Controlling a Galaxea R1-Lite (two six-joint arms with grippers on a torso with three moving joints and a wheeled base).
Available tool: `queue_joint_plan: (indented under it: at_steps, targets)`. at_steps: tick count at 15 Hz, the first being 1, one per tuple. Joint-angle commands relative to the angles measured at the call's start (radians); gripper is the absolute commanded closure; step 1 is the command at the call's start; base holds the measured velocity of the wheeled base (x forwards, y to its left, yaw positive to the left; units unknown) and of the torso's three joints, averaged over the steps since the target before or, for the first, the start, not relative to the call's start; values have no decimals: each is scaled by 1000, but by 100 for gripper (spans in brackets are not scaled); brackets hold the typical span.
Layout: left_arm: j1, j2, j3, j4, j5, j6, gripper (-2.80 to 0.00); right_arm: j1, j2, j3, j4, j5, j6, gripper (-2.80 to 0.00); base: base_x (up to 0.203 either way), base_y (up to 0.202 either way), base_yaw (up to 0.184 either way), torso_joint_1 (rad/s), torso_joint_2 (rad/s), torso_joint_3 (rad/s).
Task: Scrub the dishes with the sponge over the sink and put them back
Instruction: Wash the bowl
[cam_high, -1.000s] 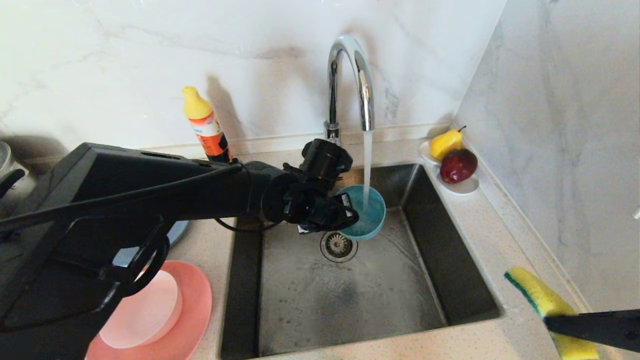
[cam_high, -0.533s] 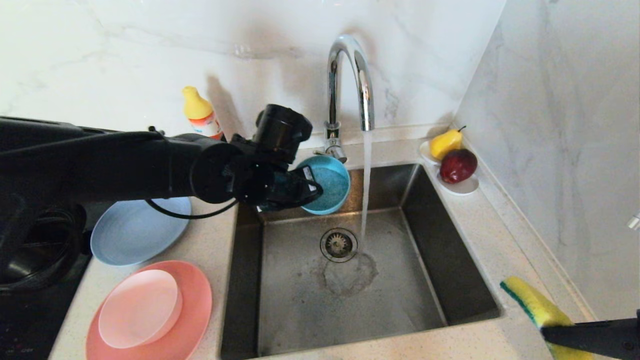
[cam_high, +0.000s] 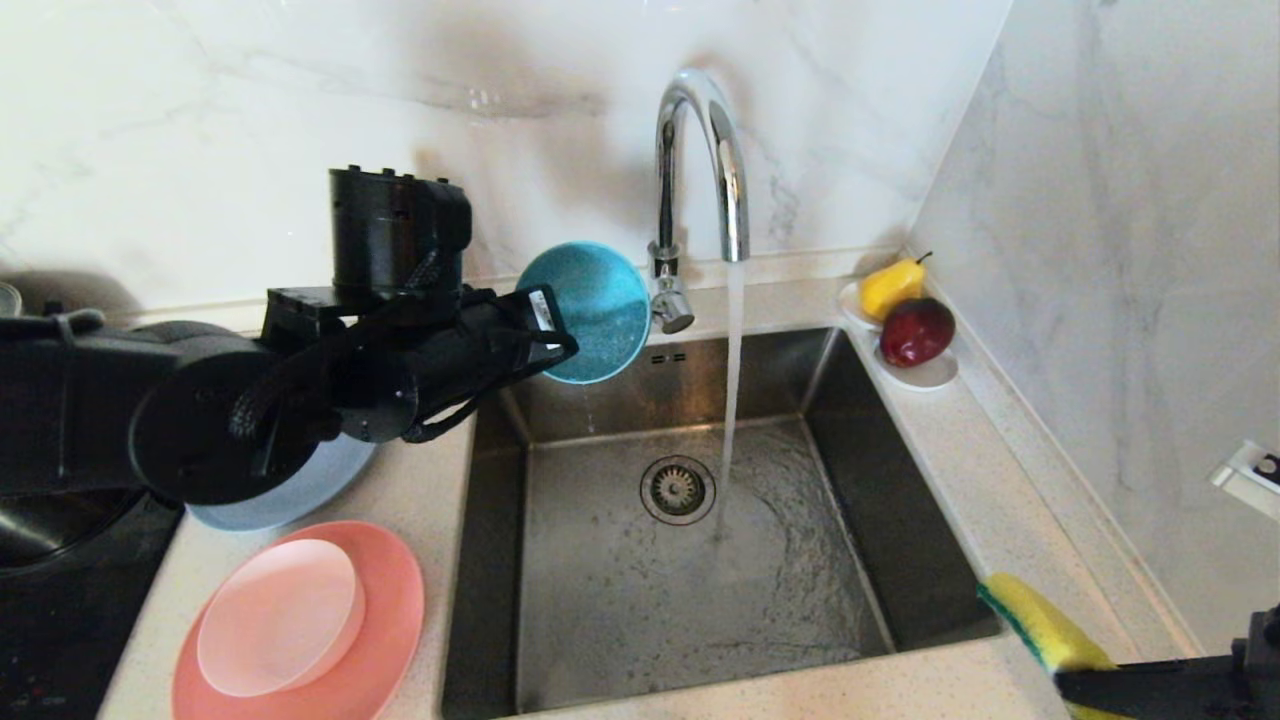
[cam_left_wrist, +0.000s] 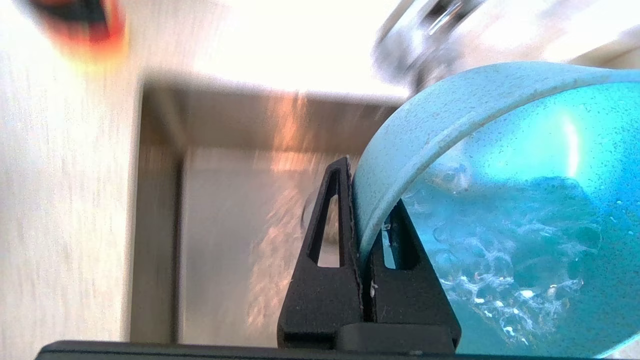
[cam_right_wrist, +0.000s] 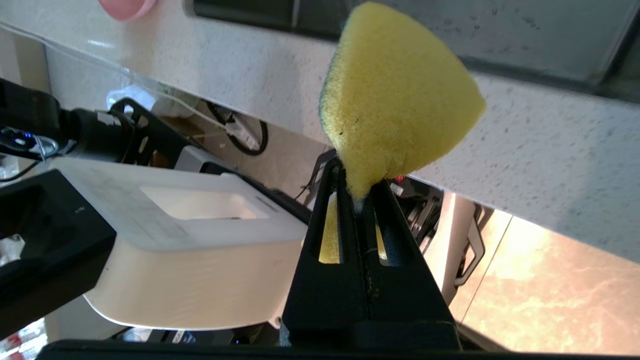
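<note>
Currently we note the left end effector (cam_high: 548, 335) pinching the teal bowl (cam_high: 590, 310) by its rim, one finger (cam_left_wrist: 330, 235) outside the wall and the other inside, pressed together on the thin plastic. The bowl hangs tilted on edge above the back left corner of the sink (cam_high: 900, 560), just beside the faucet (cam_high: 700, 160) and clear of the running stream, its opening facing toward the basin. We judge it light and stiff, but wet: the left wrist view shows water and bubbles pooled inside it, so the wall is likely slippery and the single rim pinch could let it swing or slide; the rim seems the only practical hold. The right end effector (cam_right_wrist: 357, 200) sits low at the front right of the desk (cam_high: 1000, 480), clamped on one corner of the sponge (cam_right_wrist: 395, 95), which is soft and squashes to a wedge between the fingers, green side showing in the head view. The basin holds only a shallow sheet of water from the running faucet, spread across most of its floor. On the desk left of the sink the smaller pale pink bowl (cam_high: 280, 615) lies inside the large salmon-pink plate (cam_high: 390, 620), both otherwise empty; the grey-blue plate (cam_high: 290, 495) is partly hidden by the left arm. A small white dish (cam_high: 930, 375) at the back right carries a pear (cam_high: 892, 285) and an apple (cam_high: 916, 331).
</note>
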Motion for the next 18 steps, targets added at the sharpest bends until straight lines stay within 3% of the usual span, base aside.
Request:
queue_joint_plan:
  at_steps: [1, 4, 9, 18]
  targets:
    - [0, -80, 139, -338, -17, 78, 0, 1, 16, 4, 2, 16, 4, 0, 0, 0, 0, 0, 0, 0]
    - [1, -179, 263, -519, -141, 119, 0, 1, 31, 4, 1, 23, 4, 0, 0, 0, 0, 0, 0, 0]
    - [1, -234, 361, -768, -212, 220, 0, 2, 37, 18, 2, 37, 4, 0, 0, 0, 0, 0, 0, 0]
    - [2, -245, 374, -844, -217, 246, 0, 2, 48, 18, 0, 40, 4, 0, 0, 0, 0, 0, 0, 0]
